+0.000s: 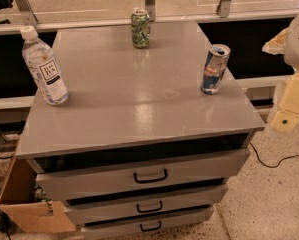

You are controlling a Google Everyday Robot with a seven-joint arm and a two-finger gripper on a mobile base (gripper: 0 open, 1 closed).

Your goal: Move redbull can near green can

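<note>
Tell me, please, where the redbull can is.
Camera view: the redbull can stands on the cabinet at its right edge, nearer than the green can; the end effector hangs further right.

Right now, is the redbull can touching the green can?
Apart. The camera view shows bare cabinet top between the redbull can at right and the green can at the back; the gripper is beyond the right edge.

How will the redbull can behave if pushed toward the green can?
The redbull can is tall and slim, so a high push likely tips it. Its glossy metal may slip. The gripper hangs beyond the right edge of the cabinet.
</note>
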